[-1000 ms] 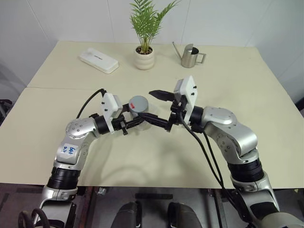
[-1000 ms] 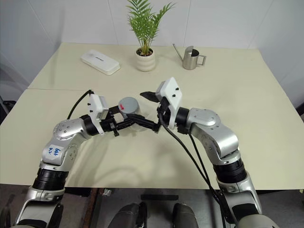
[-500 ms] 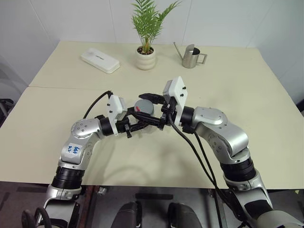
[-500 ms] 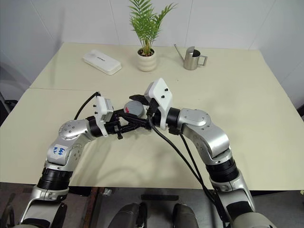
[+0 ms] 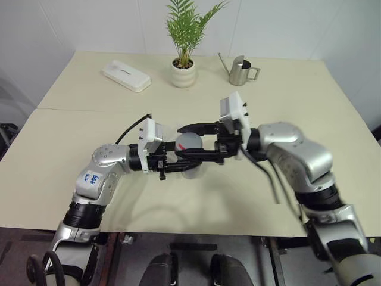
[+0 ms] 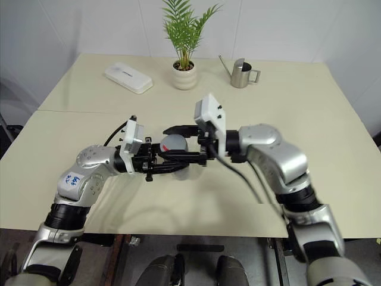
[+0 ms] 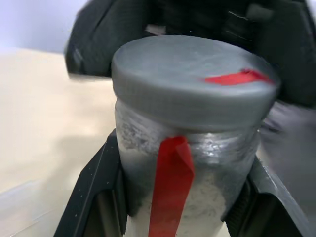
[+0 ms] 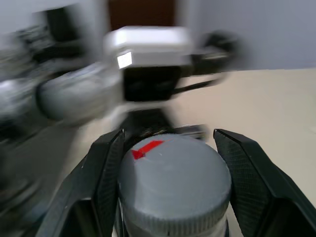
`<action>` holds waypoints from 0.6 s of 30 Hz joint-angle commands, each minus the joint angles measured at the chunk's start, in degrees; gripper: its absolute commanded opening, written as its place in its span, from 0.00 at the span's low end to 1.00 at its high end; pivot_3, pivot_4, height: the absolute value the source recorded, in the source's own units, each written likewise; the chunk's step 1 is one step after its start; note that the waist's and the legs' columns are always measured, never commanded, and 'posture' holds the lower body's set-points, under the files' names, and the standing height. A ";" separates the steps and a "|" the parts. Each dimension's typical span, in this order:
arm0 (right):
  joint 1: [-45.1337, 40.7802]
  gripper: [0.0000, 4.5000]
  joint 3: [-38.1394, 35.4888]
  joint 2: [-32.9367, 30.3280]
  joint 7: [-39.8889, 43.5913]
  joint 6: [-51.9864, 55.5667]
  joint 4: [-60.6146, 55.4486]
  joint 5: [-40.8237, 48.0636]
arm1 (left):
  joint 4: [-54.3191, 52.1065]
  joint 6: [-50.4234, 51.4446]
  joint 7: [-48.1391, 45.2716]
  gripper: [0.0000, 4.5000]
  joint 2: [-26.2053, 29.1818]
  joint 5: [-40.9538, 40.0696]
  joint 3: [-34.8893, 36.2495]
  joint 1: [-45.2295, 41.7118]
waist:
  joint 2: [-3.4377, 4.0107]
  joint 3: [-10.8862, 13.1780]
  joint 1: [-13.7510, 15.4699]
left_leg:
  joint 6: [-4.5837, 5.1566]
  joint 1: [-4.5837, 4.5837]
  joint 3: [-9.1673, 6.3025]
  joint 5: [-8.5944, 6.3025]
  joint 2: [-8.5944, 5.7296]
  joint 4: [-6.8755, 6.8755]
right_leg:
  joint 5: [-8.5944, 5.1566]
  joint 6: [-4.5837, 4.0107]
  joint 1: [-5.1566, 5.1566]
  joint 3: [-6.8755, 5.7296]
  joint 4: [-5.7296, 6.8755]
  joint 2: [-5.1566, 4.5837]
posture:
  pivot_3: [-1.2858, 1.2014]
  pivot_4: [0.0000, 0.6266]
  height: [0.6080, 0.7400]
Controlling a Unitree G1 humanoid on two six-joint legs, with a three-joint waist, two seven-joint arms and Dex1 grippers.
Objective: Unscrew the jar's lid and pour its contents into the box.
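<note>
My left gripper (image 7: 173, 217) clamped the jar (image 7: 185, 187) by its body above the table's (image 5: 71, 149) near half, my right gripper (image 8: 168, 158) pinched its lid (image 8: 173, 182), with a plant (image 5: 184, 36) far behind.

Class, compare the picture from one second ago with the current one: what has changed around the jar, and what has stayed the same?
The right end effector, open beside the lid a second ago, has swung over and closed on it. The left end effector still clamps the jar, and both arms have drawn it slightly nearer the robot. The lid remains on. The potted plant, watering can and white case have not moved.
</note>
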 commanded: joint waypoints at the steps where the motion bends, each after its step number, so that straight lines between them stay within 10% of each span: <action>1: -2.43 0.57 0.58 -3.35 10.54 -4.14 3.82 -1.48 | 3.37 -0.08 -3.03 0.43 1.45 -3.41 4.25 -1.31 | 0.00 0.00 -0.25 | 0.00 0.02 0.00 0.00 0.02 -0.01 | 0.00 0.00 0.00 0.01 0.00 0.01 | 0.52 0.24 1.00; 9: -3.96 0.57 0.11 -2.37 10.12 -4.88 6.55 -2.01 | 2.81 -1.90 -2.79 0.43 1.00 -2.54 4.58 -0.21 | 0.02 0.01 0.07 | 0.00 -0.04 0.02 -0.02 0.03 0.02 | -0.01 -0.01 -0.03 -0.05 -0.01 -0.02 | 0.52 0.24 1.00; 15: -2.14 0.99 -3.12 -1.82 5.37 -2.86 3.68 -0.62 | 2.04 -1.20 -0.30 0.43 1.86 -2.86 7.26 1.66 | 0.03 0.02 0.11 | 0.00 -0.05 -0.01 -0.02 0.02 0.04 | -0.01 -0.01 -0.01 -0.07 -0.07 -0.06 | 0.52 0.24 1.00; 18: -0.94 0.99 -5.79 0.77 0.17 -5.83 2.25 -1.81 | 2.19 -2.34 2.17 0.43 1.95 -1.68 8.71 2.53 | 0.03 0.02 0.02 | -0.02 -0.04 -0.01 -0.01 0.02 0.03 | -0.01 -0.01 -0.01 -0.05 -0.03 -0.06 | 0.52 0.24 1.00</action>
